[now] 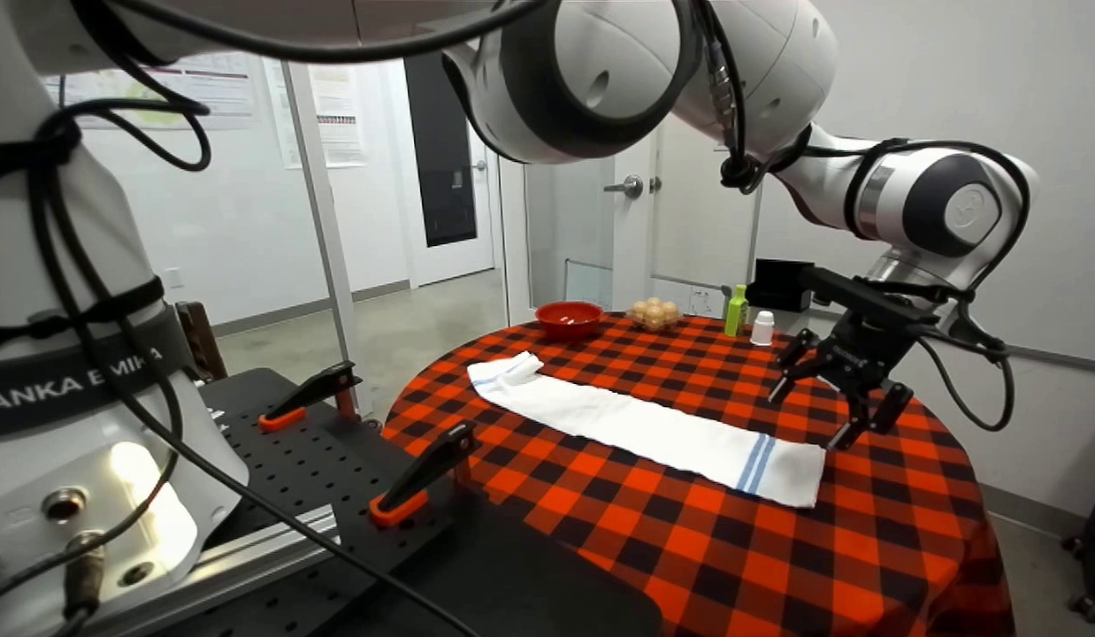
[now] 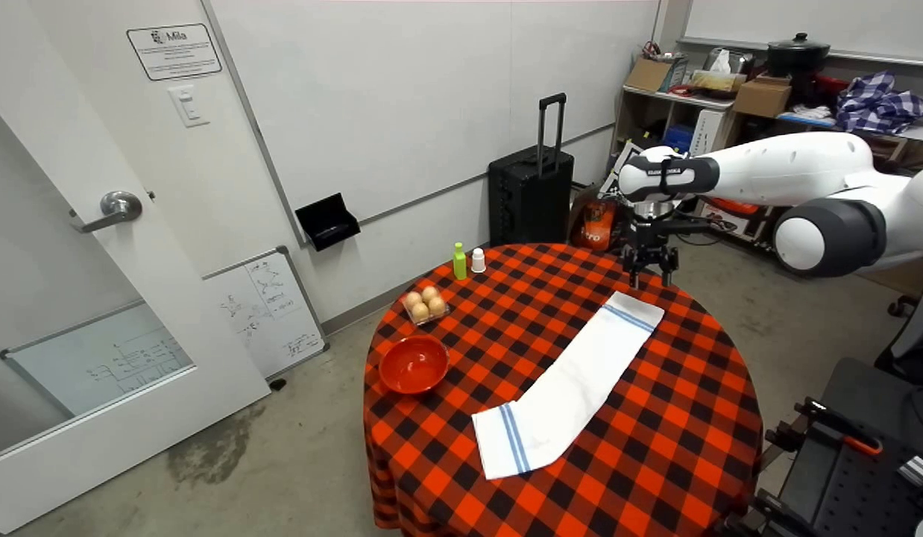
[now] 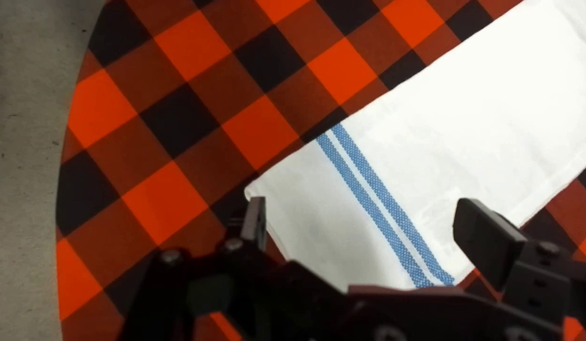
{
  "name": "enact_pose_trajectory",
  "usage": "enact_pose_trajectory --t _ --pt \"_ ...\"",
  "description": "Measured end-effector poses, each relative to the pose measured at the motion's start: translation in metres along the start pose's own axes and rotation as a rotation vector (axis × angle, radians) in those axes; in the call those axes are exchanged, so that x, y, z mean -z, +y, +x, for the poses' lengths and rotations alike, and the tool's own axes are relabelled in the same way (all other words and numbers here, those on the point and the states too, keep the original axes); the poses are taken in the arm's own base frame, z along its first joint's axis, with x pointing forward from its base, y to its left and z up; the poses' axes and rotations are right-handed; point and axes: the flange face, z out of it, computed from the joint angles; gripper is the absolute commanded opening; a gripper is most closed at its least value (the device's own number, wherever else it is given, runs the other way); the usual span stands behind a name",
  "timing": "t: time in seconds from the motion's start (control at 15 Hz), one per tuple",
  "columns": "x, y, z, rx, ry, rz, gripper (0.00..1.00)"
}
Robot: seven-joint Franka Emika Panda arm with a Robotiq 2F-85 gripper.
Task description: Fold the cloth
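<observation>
Cloth (image 3: 439, 142) partly beyond wrist view

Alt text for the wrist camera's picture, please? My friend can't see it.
An open black claw, holding nothing, frames one end of a white cloth with two blue stripes. The cloth stretches toward the upper right across a red-and-black checkered tablecloth; grey floor shows at left.

Wht cloth (image 2: 584, 373) w/ 2 blue stripes nr each end, red/blk check tablecloth (image 2: 655, 447)
</observation>
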Motion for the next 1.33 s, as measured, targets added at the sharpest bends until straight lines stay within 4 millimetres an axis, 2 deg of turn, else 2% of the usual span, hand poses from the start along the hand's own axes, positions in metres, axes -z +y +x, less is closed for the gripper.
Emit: enact_pose_trajectory --t 0.53,0.8,1.33 --pt "-0.012 0.017 0.000 -0.021 -0.017 -0.005 0.99" --pt "-0.018 0.019 0.000 -0.032 -0.021 -0.004 1.00" --pt "-0.019 0.019 0.000 -0.033 -0.022 -0.004 1.00"
